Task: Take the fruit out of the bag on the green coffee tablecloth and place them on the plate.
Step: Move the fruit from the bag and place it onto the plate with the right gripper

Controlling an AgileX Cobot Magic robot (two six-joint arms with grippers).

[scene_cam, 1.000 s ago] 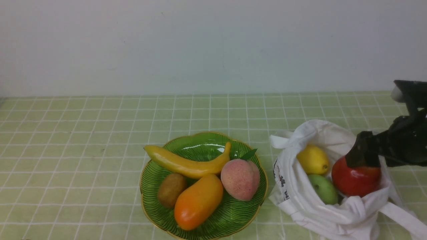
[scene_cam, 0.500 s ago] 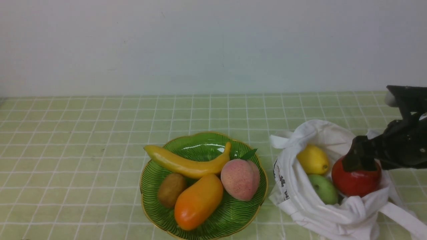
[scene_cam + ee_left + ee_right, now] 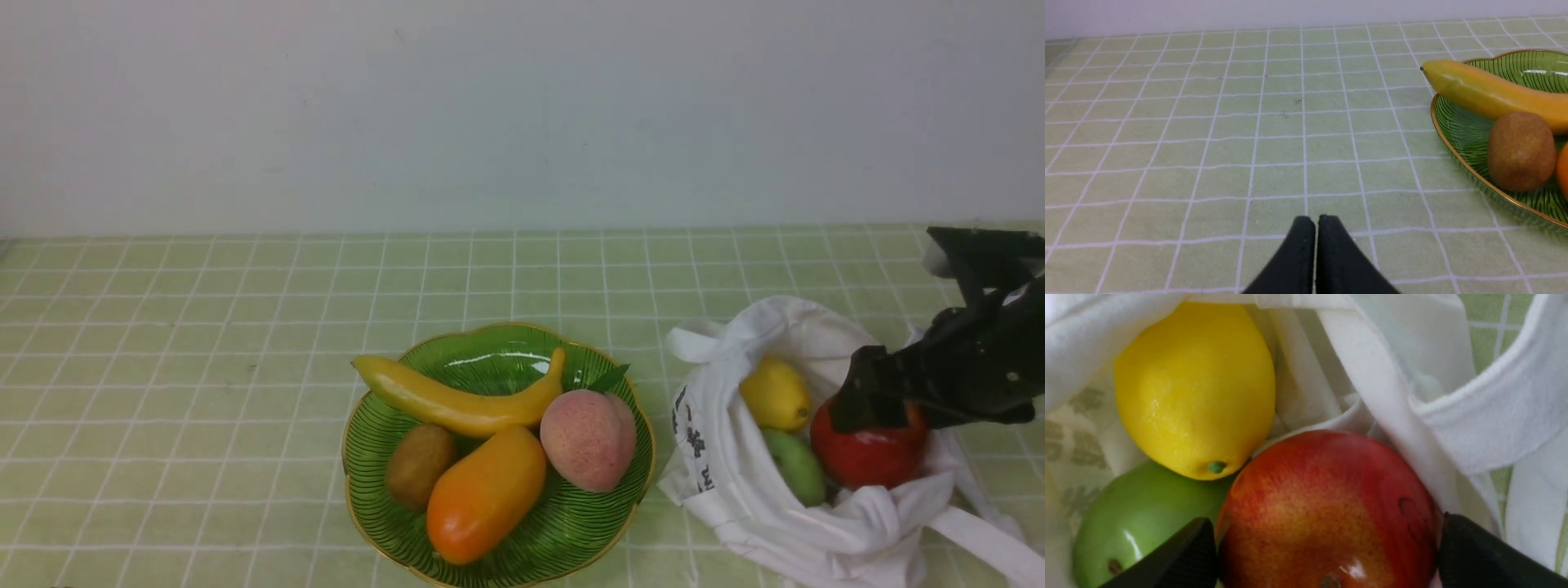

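We see the right gripper over the mouth of a white cloth bag, just right of the green plate, its fingers set wide on either side of a glossy red apple; we cannot tell whether they grip it firmly. Beside the apple, also in the bag to the plate's right, we find a yellow lemon and a green fruit (the lemon shows a small green tip). The plate itself, gold-rimmed and ribbed, holds a banana along its far side, a brown kiwi at its left, an orange-yellow mango toward its near side and a pink peach with a green leaf at its right. Beneath plate and bag we see the pale green tablecloth, gridded in white. Left of the plate, the left gripper has its fingertips together, with only a thin line between them.
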